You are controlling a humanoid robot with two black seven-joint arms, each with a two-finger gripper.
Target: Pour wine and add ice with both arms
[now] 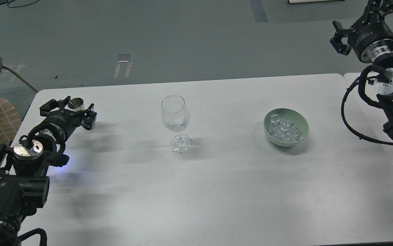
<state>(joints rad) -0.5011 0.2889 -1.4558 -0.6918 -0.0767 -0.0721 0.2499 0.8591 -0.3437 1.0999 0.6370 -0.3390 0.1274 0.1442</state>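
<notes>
The left hand (74,111) lies low over the tabletop (196,177) near its far left corner, its fingers spread around a small metal cup (76,103); whether they actually grip it cannot be told. The left arm (29,153) reaches forward from the lower left. The right hand (384,5) is raised at the upper right, partly cut off by the frame edge, its fingers spread wide open. A stemmed wine glass (176,118) stands mid-table. The ice (285,130) fills a green bowl (302,135) to its right.
</notes>
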